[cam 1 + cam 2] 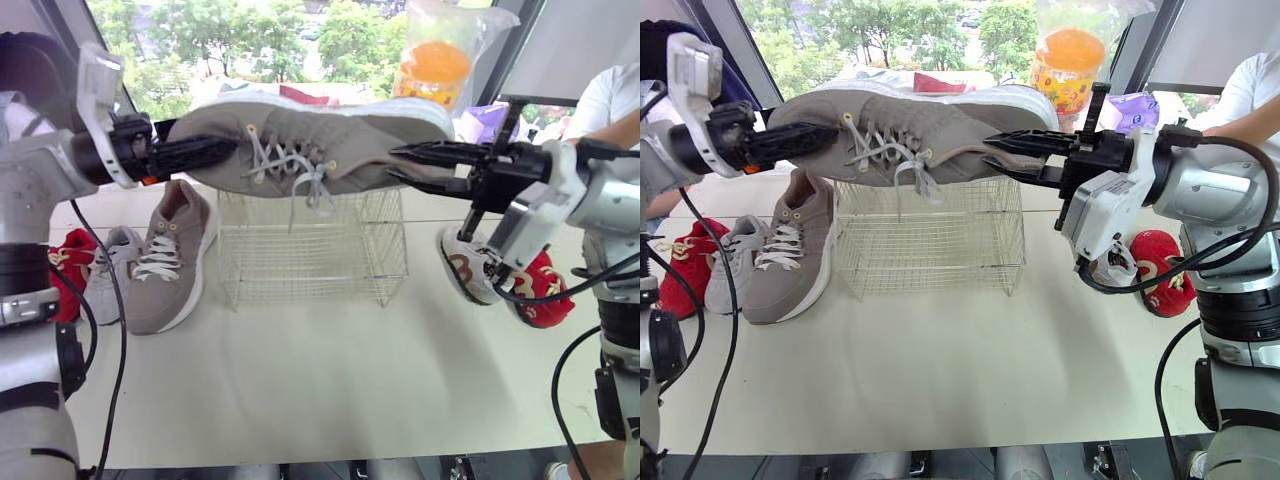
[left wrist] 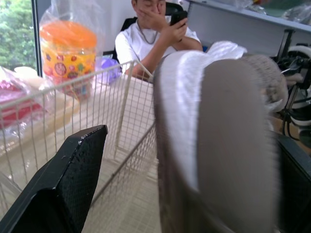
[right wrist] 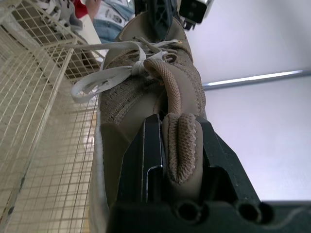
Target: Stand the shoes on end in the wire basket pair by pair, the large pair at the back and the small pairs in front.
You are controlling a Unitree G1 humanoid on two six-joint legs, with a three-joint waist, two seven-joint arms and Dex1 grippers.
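Daylight from a leafy window falls on the pale surface (image 1: 330,380). At the heel, the right end effector (image 1: 392,162) is clamped on the padded collar of the large taupe shoe (image 1: 320,135); the right wrist view shows the collar squeezed between both fingers. The left end effector (image 1: 225,148) is at the toe with its fingers (image 2: 68,184) apart, straddling the sole with a gap on one side, so it seems to steady the shoe more than grip it. The shoe hangs level on its side just above the wire basket (image 1: 310,260), which holds nothing yet. It looks light, with a soft upper that gives and a stiffer rubber sole. A pinch on the collar alone may let it swing, so the sole edge or heel counter would be firmer. Its loose laces (image 1: 305,185) dangle and could snag the wire. The second large shoe (image 1: 170,260) lies on the surface left of the basket, beside a small grey shoe (image 1: 105,275) and a red shoe (image 1: 65,262). A white small shoe (image 1: 468,265) and another red one (image 1: 540,290) lie on the right.
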